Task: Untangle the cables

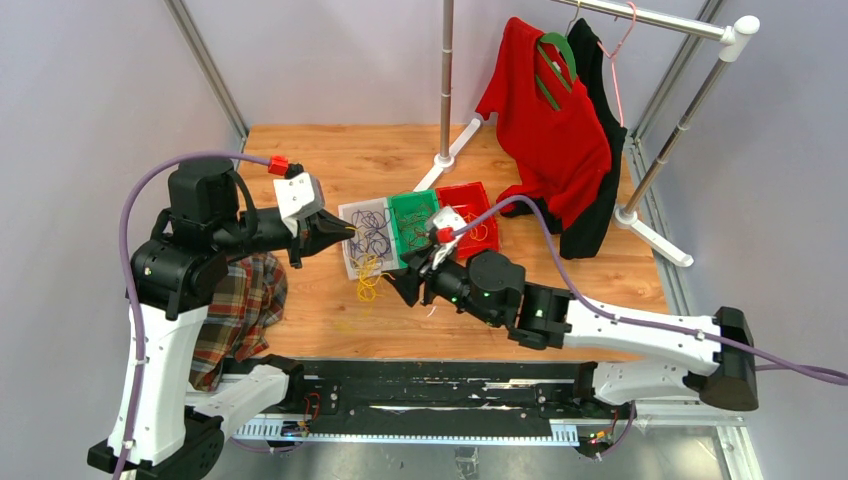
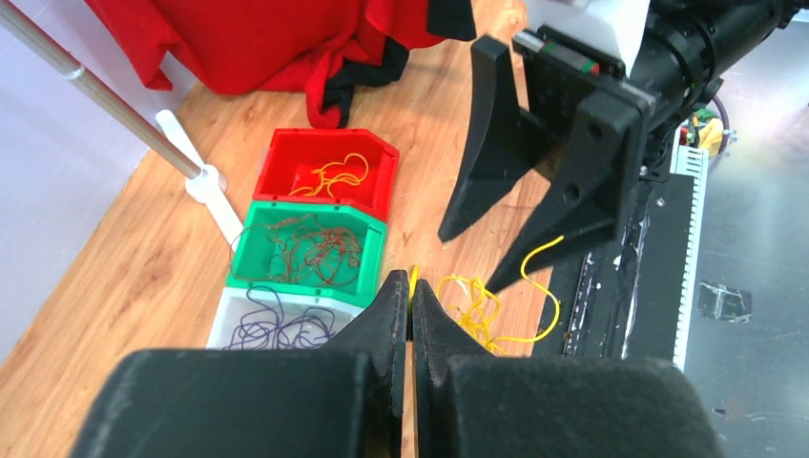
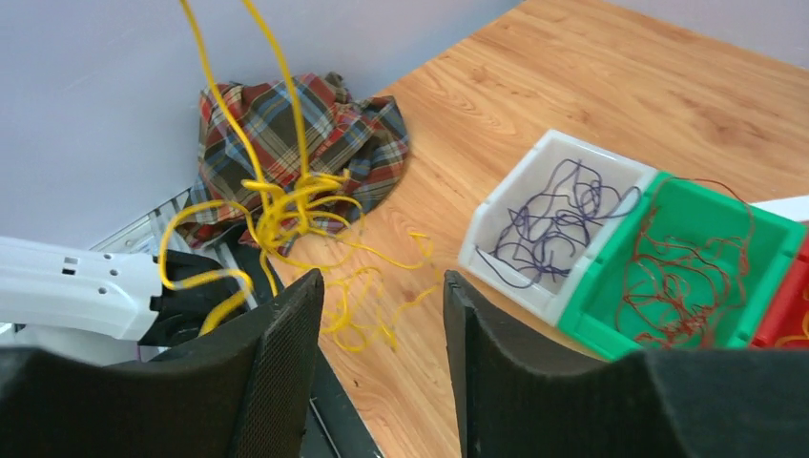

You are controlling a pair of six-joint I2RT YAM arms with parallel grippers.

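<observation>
A yellow cable tangle (image 1: 367, 280) (image 3: 286, 205) hangs over the wooden table, just in front of the bins. My left gripper (image 1: 350, 232) (image 2: 411, 286) is shut on a yellow cable strand at its tips, and the strands rise from the clump up to it. My right gripper (image 1: 405, 285) (image 3: 382, 286) stands open beside the clump, with nothing between its fingers; a loose yellow end (image 2: 539, 250) lies against one finger. Dark purple cables (image 2: 272, 324) lie in the white bin (image 3: 506, 205). Red-brown cables (image 2: 310, 250) fill the green bin (image 3: 611, 315). A few yellow ones (image 2: 334, 174) sit in the red bin (image 2: 377, 196).
A plaid cloth (image 1: 240, 300) lies at the table's left near corner. A clothes rack with a red shirt (image 1: 550, 120) stands at the back right, its white foot (image 1: 445, 160) just behind the bins. A black rail (image 1: 430, 385) runs along the near edge.
</observation>
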